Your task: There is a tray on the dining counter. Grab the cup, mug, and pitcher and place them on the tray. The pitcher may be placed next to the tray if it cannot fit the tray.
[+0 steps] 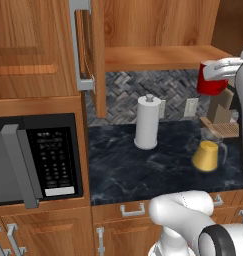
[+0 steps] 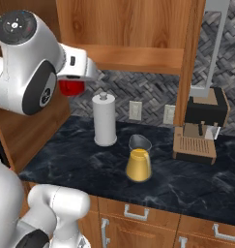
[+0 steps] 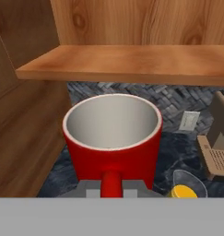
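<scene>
Cabinets point(image 1: 38, 45): wooden wall cabinets at 12 o'clock in the left base view, one door standing open with a grey handle.
Counter point(image 1: 143, 165): black marbled top over wooden drawers, below the open shelf point(image 3: 132, 62).
Microwave point(image 1: 38, 160): at 9 o'clock in the left base view; its keypad has small white marks, too blurred to read.
Coffee machine point(image 2: 202, 126): at 3 o'clock in the right base view, on the counter; no brand can be read.
Paper-towel roll point(image 1: 147, 122): white, upright on the counter, near the back wall.
Pitcher point(image 2: 139, 160): clear glass with yellow-orange lower body, upright on the counter, at 4 o'clock from the roll, well apart from it.
Mug point(image 3: 112, 138): red, upright, lifted above the counter just under the shelf; handle turned to the hand camera.
Gripper point(image 3: 111, 186): jaws clamped on the mug's handle.
Wall outlets point(image 2: 135, 110): two white plates on the tiled wall, without writing.
</scene>
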Controlling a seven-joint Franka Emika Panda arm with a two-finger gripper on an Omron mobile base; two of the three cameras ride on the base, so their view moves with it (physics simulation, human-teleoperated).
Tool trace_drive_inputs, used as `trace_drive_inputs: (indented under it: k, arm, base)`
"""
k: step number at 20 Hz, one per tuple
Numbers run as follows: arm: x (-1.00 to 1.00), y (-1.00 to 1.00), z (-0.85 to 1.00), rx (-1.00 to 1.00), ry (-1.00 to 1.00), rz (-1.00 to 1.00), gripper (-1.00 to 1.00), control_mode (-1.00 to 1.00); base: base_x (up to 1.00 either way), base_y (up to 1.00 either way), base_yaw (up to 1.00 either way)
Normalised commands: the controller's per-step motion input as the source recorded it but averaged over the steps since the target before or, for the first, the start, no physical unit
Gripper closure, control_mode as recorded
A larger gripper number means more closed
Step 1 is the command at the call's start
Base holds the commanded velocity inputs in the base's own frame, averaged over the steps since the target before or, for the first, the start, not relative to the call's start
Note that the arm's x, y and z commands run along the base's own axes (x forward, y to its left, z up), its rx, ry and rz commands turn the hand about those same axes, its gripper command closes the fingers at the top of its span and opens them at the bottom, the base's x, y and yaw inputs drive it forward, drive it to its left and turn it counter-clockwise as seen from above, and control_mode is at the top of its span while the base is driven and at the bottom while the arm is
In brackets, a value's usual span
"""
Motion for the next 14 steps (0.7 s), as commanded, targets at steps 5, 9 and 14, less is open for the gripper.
trace_drive_inputs:
  k: [5,9,14]
  arm:
    - [-0.05,0.01,-0.02,0.00,0.00,0.00,1.00,-1.00]
    - [0.00,0.00,0.00,0.00,0.00,0.00,1.00,-1.00]
    - [0.00,0.00,0.00,0.00,0.00,0.00,1.00,1.00]
  base:
    - [0.00,0.00,0.00]
    - [0.00,0.00,0.00]
    - [-0.08,0.00,0.00]
